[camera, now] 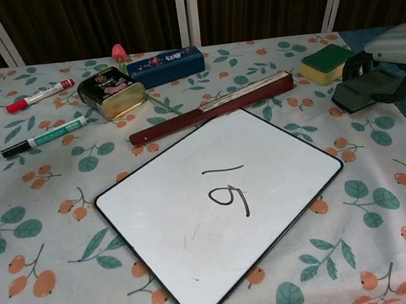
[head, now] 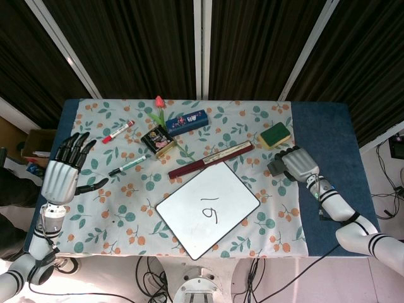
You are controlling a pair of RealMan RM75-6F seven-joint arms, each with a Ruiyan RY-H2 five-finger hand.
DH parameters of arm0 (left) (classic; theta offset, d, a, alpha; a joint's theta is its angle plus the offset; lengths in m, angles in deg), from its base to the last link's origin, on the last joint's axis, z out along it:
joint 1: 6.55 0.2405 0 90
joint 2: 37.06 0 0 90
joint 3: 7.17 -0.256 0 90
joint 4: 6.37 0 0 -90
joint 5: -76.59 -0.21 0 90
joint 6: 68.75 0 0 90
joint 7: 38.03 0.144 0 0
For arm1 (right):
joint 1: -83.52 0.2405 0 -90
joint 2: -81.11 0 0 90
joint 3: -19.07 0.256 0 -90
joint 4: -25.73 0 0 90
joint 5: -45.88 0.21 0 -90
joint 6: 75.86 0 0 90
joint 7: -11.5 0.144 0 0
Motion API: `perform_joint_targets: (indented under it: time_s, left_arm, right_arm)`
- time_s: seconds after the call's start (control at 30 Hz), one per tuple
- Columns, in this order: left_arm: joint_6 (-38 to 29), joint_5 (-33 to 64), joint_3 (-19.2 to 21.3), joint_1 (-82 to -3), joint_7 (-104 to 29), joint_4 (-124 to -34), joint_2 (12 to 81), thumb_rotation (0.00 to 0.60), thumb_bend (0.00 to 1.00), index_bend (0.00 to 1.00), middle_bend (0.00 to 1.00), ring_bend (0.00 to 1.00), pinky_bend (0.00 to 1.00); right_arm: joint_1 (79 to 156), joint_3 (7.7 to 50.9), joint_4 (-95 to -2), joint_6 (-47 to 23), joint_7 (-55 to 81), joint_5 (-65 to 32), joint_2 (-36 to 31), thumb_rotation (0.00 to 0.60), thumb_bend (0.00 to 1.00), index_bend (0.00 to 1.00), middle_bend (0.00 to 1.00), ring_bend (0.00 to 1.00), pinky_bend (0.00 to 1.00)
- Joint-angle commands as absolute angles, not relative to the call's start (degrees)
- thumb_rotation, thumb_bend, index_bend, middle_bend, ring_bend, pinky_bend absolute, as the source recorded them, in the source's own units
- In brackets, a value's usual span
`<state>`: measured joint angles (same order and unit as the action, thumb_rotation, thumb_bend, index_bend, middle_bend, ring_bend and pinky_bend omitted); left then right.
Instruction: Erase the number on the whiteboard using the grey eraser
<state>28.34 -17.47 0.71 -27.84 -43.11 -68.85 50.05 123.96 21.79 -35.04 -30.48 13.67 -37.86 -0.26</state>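
The right hand (head: pixel 299 165) has its fingers (camera: pixel 355 63) curled over the grey eraser (camera: pixel 363 90) at the desk's right side, beside the whiteboard (camera: pixel 167 222), and this shallow top grip may let it slip during lifting.

Bright, even overhead light, soft shadows, sharp focus, dark backdrop behind.
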Motion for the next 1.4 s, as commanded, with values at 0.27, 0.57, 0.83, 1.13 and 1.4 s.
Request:
perform_joint_targets:
  time_s: [0.27,0.57,0.83,1.13,1.4]
  left_arm:
    - [28.37,-17.38,0.57,-27.65,-43.3,-68.83,49.72,0.419,0.0,0.12,0.07,0.06,0.17]
    - [28.29,-17.36,0.43,-27.5,-42.88,-69.39,49.46,0.42,0.0,0.12,0.07,0.06,0.17]
    - [27.35,-16.87,0.13,-27.19,-43.79,-70.19,48.4,0.416,0.0,0.12,0.07,0.06,0.17]
    - [27.22,-16.41,0.12,-26.65,-44.01,-69.81,47.27,0.398,0.0,0.12,0.07,0.06,0.17]
    - [27.43,-15.76,0.25,-25.83,-45.8,-70.81,45.81,0.406,0.0,0.12,0.07,0.06,0.17]
  right_arm:
    - [122.9,21.45,-38.62,-23.8,17.76,-41.45,2.44,0.6,0.35,0.68,0.54,0.41,0.33]
    - [122.55,18.64,-56.4,-20.59,13.39,-47.17,9.54,0.6,0.35,0.73,0.61,0.47,0.41]
    - [122.89,14.88,-65.52,-21.14,4.05,-53.61,8.76,0.6,0.46,0.79,0.65,0.51,0.48]
    - [123.89,15.19,-65.23,-24.21,-5.58,-54.36,2.3,0.6,0.46,0.8,0.66,0.52,0.5]
    - [125.39,16.06,-65.62,-27.3,-10.63,-53.15,-0.74,0.6,0.46,0.81,0.67,0.52,0.51]
